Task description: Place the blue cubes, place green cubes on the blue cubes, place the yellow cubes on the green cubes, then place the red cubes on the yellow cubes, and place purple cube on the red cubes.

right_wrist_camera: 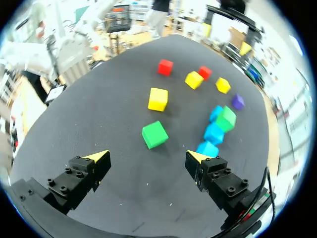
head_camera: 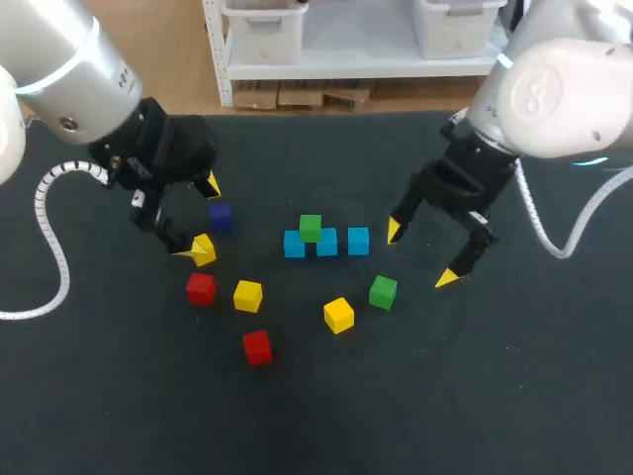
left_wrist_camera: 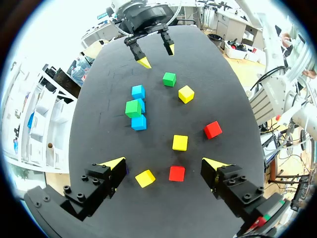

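Though far from finished, already has a base laid: three blue cubes (head_camera: 326, 241) in a row at the middle of the table (head_camera: 495, 396), with one green cube (head_camera: 311, 228) seated on top over the join of the left and middle ones. By that reckoning, first layer done and second about half done. Left to place: the loose green cube (head_camera: 383, 292), lying on the table at four o'clock from the row; three yellow cubes (head_camera: 338, 315) at six, eight and nine o'clock; two red cubes (head_camera: 257, 346) at seven and eight o'clock; and the purple cube (head_camera: 220, 218) at nine o'clock, well apart from the row. Right gripper (head_camera: 421, 254) at three o'clock from the row, fingers spread wide, pinching nothing, the loose green cube near its lower tip and, from the right wrist, just ahead between the open fingers. Left gripper (head_camera: 198, 217) out at nine o'clock, likewise spread and empty, purple cube close beside it and one yellow by its lower tip; no contact there. Likely next: closing the right fingers on the loose green cube.
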### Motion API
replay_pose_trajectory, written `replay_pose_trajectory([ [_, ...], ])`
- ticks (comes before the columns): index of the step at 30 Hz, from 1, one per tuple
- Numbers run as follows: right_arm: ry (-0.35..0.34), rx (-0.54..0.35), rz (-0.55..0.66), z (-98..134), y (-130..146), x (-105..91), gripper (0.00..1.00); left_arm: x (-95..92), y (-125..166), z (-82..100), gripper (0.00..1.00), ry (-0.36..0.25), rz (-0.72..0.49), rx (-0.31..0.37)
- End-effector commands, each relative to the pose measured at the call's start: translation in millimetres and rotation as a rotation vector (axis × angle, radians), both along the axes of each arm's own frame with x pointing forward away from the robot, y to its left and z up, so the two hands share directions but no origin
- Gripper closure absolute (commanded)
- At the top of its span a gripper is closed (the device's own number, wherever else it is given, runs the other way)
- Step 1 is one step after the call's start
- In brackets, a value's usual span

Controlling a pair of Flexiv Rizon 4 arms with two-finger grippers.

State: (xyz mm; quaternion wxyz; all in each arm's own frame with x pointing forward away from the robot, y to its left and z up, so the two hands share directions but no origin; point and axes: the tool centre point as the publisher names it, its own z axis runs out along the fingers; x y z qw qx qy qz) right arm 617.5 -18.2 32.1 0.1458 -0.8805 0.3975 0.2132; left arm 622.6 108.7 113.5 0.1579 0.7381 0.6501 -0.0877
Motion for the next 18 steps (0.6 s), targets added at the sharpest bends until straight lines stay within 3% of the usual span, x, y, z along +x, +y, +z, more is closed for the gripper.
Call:
replay_pose_trajectory([
  [1, 0.058, -0.064, 0.446, -12.3, 13.5, 11.6, 0.00, 1.2, 0.4, -0.2, 0.00, 0.001, -0.003, -0.001],
  [10, 0.061, -0.027, 0.590, -16.6, 28.6, -0.6, 0.00, 1.2, 0.4, -0.2, 0.00, 0.001, -0.003, -0.001],
  [18, 0.076, -0.014, 0.609, -26.6, 33.1, -2.4, 0.00, 1.2, 0.4, -0.2, 0.00, 0.001, -0.003, -0.001],
])
